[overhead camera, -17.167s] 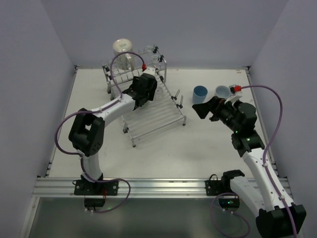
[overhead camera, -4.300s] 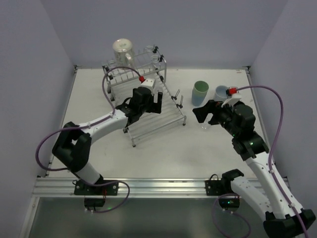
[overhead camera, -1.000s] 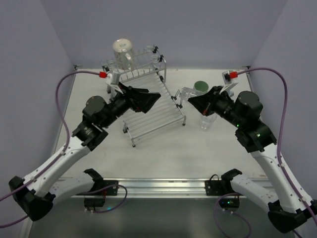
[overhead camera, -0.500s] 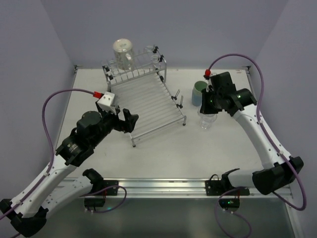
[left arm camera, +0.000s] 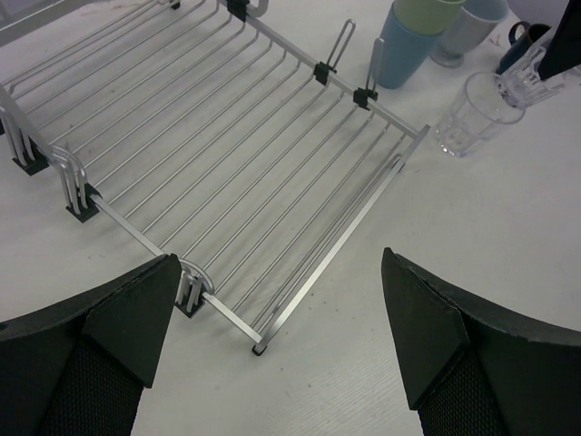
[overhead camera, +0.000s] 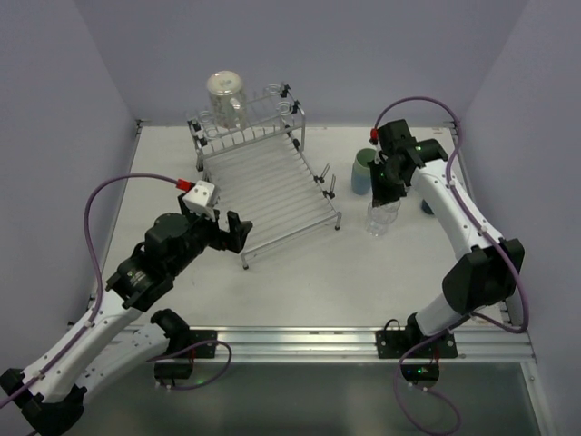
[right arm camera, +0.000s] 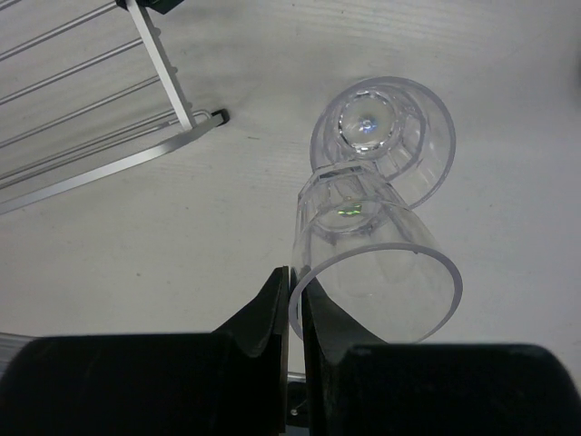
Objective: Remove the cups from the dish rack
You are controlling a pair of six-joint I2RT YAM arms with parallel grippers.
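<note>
The silver wire dish rack (overhead camera: 272, 186) stands at the back left; its sloping bed (left arm camera: 227, 154) is bare. A pale cup (overhead camera: 224, 91) and clear glasses (overhead camera: 283, 104) sit on its raised back rail. My right gripper (right arm camera: 295, 282) is shut on the rim of a clear glass (right arm camera: 377, 272), tilted just above a second clear glass (right arm camera: 383, 127) that stands on the table. A green tumbler in a blue tumbler (left arm camera: 404, 41), a grey mug (left arm camera: 463, 36) and a dark blue mug (left arm camera: 517, 34) stand to the right of the rack. My left gripper (left arm camera: 280, 263) hangs open over the rack's near corner.
White table (overhead camera: 300, 272) inside lilac walls. The right arm (overhead camera: 454, 218) arches over the cups right of the rack. A metal rail (overhead camera: 290, 341) runs along the near edge. The rack's hooked pegs (left arm camera: 345, 50) stick up beside the tumblers.
The right gripper carried the clear glass from beside the rack to just above the standing glass. The left arm drew back from the rack toward the near left, still open.
</note>
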